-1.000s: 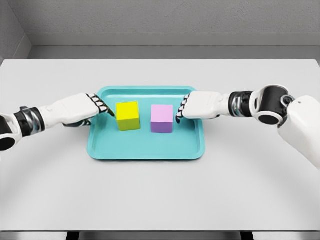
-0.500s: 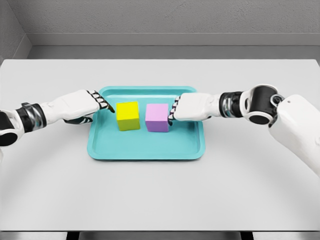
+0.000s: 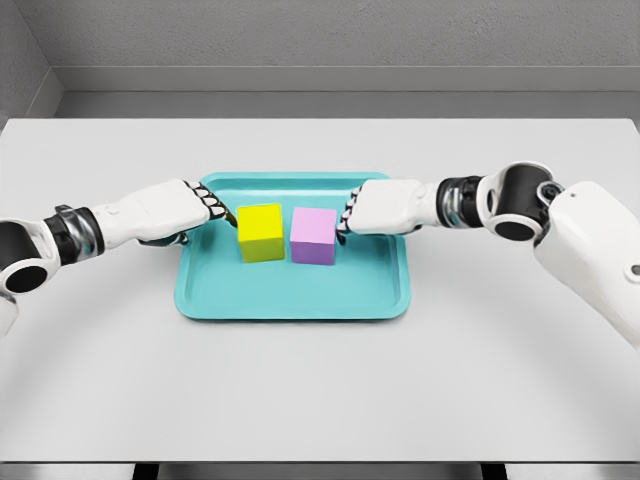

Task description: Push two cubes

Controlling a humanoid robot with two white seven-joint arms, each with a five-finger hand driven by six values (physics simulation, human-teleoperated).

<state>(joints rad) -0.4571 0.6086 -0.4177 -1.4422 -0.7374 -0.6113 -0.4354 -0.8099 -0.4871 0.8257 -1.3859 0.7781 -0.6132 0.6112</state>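
Both arms reach inward, level: left hand (image 3: 180,208) fingers curled against the yellow cube (image 3: 260,232), right hand (image 3: 385,209) fingers curled against the purple cube (image 3: 313,236); both cubes sit upright.

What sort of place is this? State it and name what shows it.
Likely a simulated test bench, not a lived-in room: a plain white table against bare grey walls, holding only a teal tray with a yellow cube and a purple cube, each flanked by a robot hand.

left arm (image 3: 30,262) cut at edge — right arm (image 3: 600,260) likewise
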